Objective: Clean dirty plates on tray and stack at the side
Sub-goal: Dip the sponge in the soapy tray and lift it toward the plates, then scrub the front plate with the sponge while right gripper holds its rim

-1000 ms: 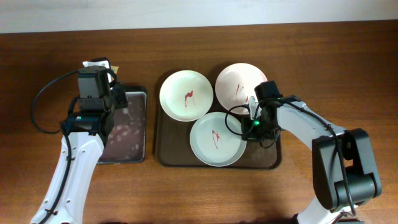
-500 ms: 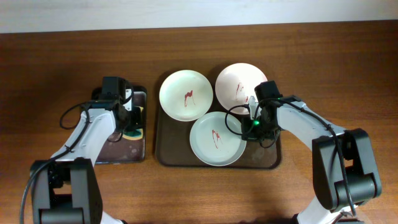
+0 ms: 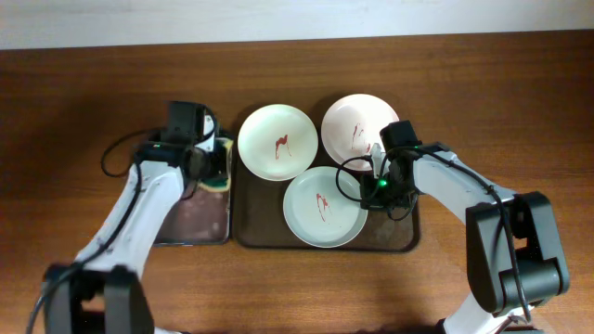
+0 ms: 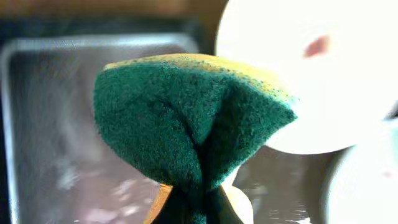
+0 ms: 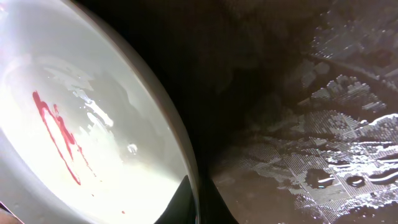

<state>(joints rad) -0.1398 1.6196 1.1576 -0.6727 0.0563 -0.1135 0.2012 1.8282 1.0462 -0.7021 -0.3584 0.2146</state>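
Three plates with red smears lie on the dark brown tray (image 3: 243, 234): a white plate (image 3: 277, 142) at back left, a white plate (image 3: 357, 125) at back right, and a pale mint plate (image 3: 322, 207) in front. My left gripper (image 3: 212, 158) is shut on a green and yellow sponge (image 4: 186, 118) and holds it by the tray's left rim, close to the back left plate (image 4: 323, 74). My right gripper (image 3: 370, 188) is shut on the mint plate's right rim (image 5: 74, 124), one finger inside and one outside (image 5: 198, 200).
A smaller black tray (image 3: 190, 223) with a wet greyish inside lies left of the brown tray; it also shows in the left wrist view (image 4: 37, 124). The brown tray's floor (image 5: 311, 124) is wet. Cables trail from both arms.
My left arm has swung right, from over the black tray to the brown tray's left rim, carrying the sponge. The right arm and the plates have not moved.
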